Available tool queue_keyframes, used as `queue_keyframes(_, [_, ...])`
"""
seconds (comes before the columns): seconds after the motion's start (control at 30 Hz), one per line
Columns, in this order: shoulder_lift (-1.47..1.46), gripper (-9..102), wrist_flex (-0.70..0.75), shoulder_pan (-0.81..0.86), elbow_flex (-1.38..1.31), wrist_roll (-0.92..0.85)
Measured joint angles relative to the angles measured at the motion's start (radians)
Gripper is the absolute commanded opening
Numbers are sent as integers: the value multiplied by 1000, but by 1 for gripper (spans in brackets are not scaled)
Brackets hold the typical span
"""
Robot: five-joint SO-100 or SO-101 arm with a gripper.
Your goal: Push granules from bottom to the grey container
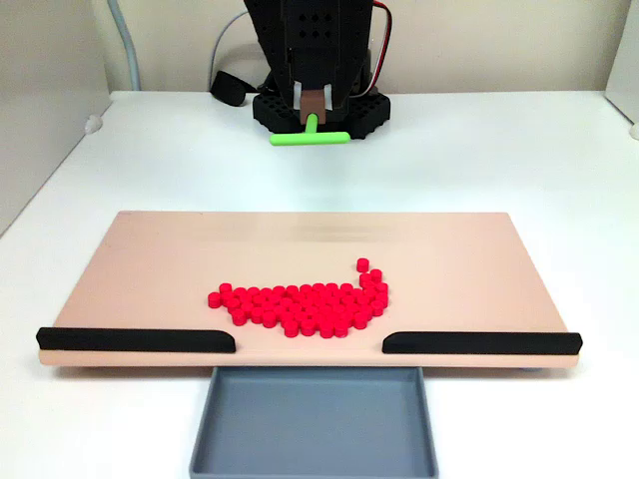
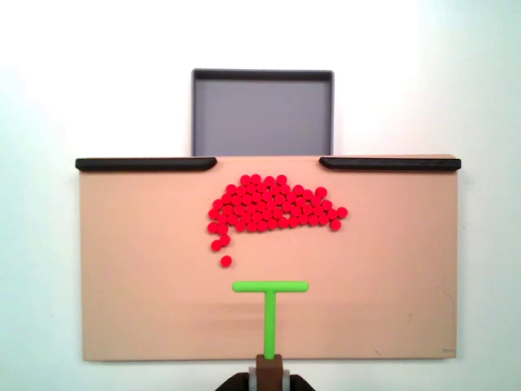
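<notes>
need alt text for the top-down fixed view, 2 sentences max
A cluster of red granules lies on a beige board, just short of the gap between two black strips that opens onto an empty grey container. A green T-shaped pusher, held at the bottom edge by the gripper, sits just behind one stray granule.

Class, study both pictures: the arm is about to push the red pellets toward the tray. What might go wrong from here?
1. The granules spread wider than the green pusher, so the outer ones may slip round its ends.
2. The pile is wider than the gap between the black strips; edge pellets may lodge against them instead of reaching the grey container.
3. The stray pellet sits left of the bar and could be missed.
</notes>
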Motion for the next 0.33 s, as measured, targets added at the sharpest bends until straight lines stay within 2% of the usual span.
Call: queue_keyframes(0.33, [-20,0,0,18,0,0])
